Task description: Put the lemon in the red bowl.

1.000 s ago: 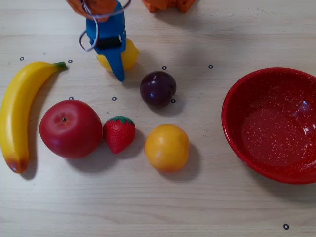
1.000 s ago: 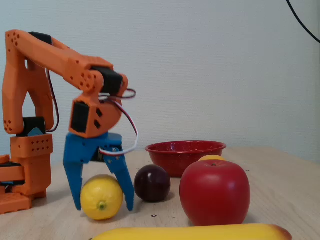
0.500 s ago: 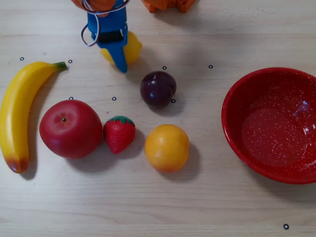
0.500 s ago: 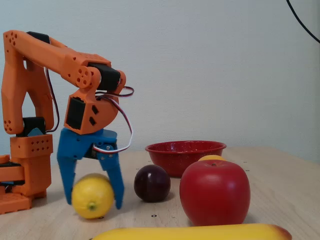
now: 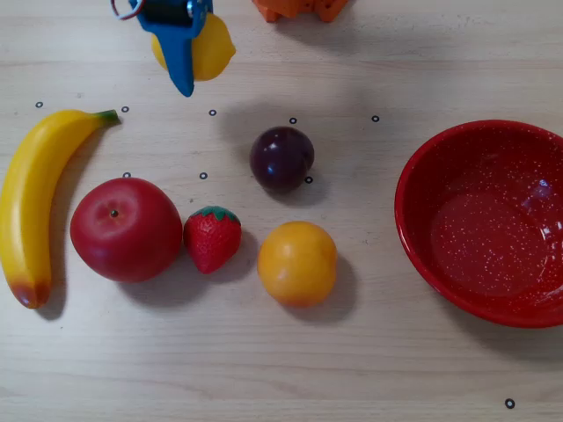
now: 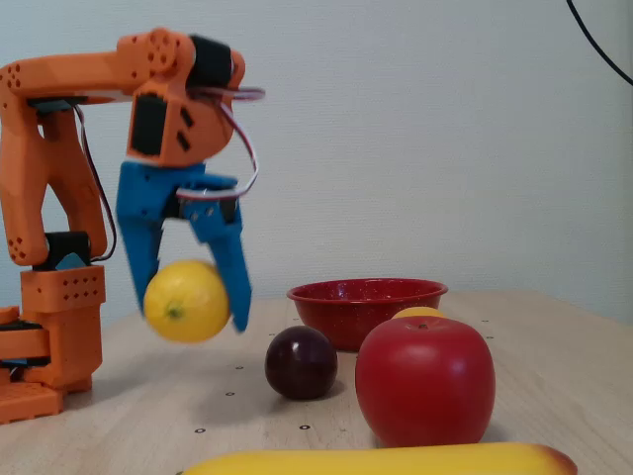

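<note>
The lemon [image 6: 186, 301] is a glossy yellow fruit held between the blue fingers of my gripper [image 6: 190, 302], lifted above the table. In the overhead view the lemon [image 5: 211, 48] is at the top left, partly under the blue finger [image 5: 179, 54], with my gripper [image 5: 189, 53] closed around it. The red bowl [image 5: 486, 221] with white speckles sits at the right edge of the overhead view, empty. In the fixed view the red bowl [image 6: 366, 299] stands behind the other fruit, to the right of the gripper.
On the table lie a banana [image 5: 35, 198], a red apple [image 5: 126, 229], a strawberry [image 5: 211, 237], an orange-yellow round fruit [image 5: 296, 263] and a dark plum [image 5: 281, 158]. The plum and the round fruit lie between the gripper and the bowl. The orange arm base [image 6: 45, 327] stands at left.
</note>
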`<action>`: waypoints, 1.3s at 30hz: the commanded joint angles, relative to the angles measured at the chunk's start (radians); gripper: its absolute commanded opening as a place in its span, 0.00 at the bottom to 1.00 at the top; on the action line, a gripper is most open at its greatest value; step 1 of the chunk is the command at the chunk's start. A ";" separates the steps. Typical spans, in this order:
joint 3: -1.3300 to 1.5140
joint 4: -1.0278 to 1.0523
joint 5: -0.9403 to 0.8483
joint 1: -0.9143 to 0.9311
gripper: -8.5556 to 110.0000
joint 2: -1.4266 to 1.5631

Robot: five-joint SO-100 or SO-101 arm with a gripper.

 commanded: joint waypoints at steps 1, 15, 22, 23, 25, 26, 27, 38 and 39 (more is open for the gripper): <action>-0.129 0.029 -0.060 0.080 0.07 0.106; -0.284 -0.137 -0.325 0.423 0.07 0.244; -0.282 -0.267 -0.403 0.614 0.07 0.287; -0.276 -0.287 -0.413 0.640 0.07 0.290; -0.265 -0.325 -0.426 0.695 0.07 0.291; -0.250 -0.353 -0.430 0.721 0.07 0.296; -0.235 -0.380 -0.434 0.747 0.07 0.302; -0.009 -0.765 -0.482 0.980 0.07 0.302; 0.017 -0.798 -0.486 0.999 0.07 0.301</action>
